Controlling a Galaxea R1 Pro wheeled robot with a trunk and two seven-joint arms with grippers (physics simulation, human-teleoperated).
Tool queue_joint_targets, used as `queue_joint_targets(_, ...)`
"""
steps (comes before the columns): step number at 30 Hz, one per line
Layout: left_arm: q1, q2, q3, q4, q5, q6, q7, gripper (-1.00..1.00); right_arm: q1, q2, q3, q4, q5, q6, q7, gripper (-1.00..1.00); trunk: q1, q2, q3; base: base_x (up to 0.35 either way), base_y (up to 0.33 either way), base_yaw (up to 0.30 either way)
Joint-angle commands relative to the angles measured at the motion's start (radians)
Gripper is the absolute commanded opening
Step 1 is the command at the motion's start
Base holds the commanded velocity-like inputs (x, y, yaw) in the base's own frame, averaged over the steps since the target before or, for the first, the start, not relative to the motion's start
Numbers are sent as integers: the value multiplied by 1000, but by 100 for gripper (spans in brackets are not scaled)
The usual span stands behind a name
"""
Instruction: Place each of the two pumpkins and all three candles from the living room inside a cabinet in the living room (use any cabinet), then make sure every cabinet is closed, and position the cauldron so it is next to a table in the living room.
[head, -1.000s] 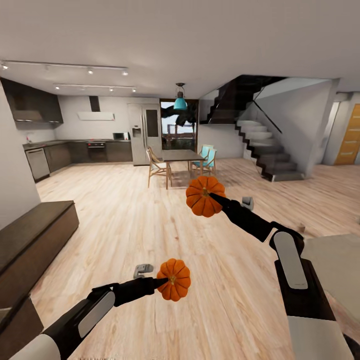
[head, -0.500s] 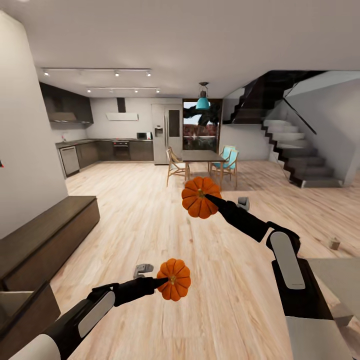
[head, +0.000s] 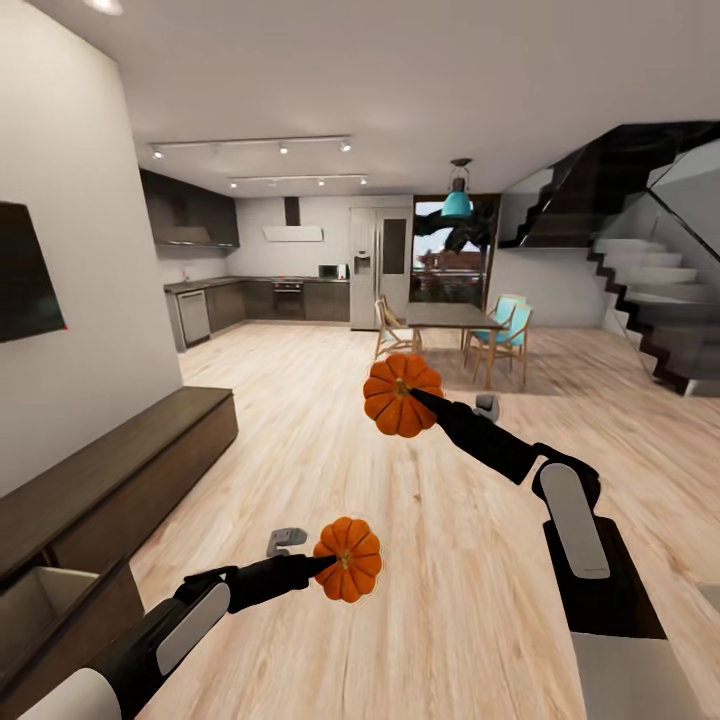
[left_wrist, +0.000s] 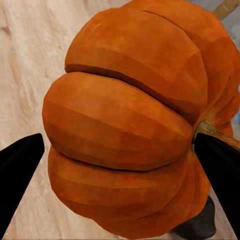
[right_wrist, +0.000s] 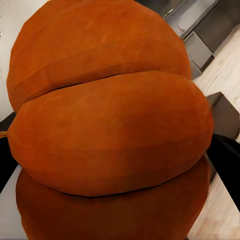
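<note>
Head view. The left gripper (head: 318, 566) pinches a ribbed orange pumpkin (head: 347, 559), held over pale plank floor (head: 440, 560). The right gripper (head: 415, 395) pinches a second pumpkin (head: 401, 394), ahead of and higher than the first. To the left of the left gripper runs the long, dark-brown wood cabinet (head: 120, 475) against a white wall; its nearest drawer (head: 45, 600) stands open, showing a light interior. Beyond the right gripper are a dining table (head: 450, 317) with wooden and teal chairs, a dark kitchen with a steel refrigerator (head: 380, 268), and, to the right, a dark staircase (head: 650, 310).

Left wrist view. The rounded pumpkin lobes (left_wrist: 125, 125), matte and faceted, sit between two black fingers (left_wrist: 17, 165) pressing its flanks; a tan stem base (left_wrist: 210, 131) shows at one side, wood floor behind.

Right wrist view. Smooth orange pumpkin segments (right_wrist: 110, 125) lie close to the lens, a black finger (right_wrist: 225, 160) touching one side; the cabinet top (right_wrist: 222, 112) shows just beyond the pumpkin.
</note>
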Motion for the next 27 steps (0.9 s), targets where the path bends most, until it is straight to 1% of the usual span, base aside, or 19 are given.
queue_joint_targets(1,-1,1,-2,-1,14,6,1,-100,-1,0,-2,-1,-5,6,3,-100,0,-1,-1,292,-126,289)
queue_joint_targets(7,-2,1,-2,-1,14,6,1,-100,-1,0,-2,-1,-5,6,3,-100,0,-1,-1,271,-126,289)
queue_joint_targets(12,-2,1,-1,-1,14,6,1,-100,-1,0,-2,-2,-6,6,4,-100,0,-1,-1,167,-116,289)
queue_joint_targets(27,-1,1,-2,-1,14,6,1,-100,-1,0,-2,-2,-5,6,4,-100,0,-1,-1,18,-16,289)
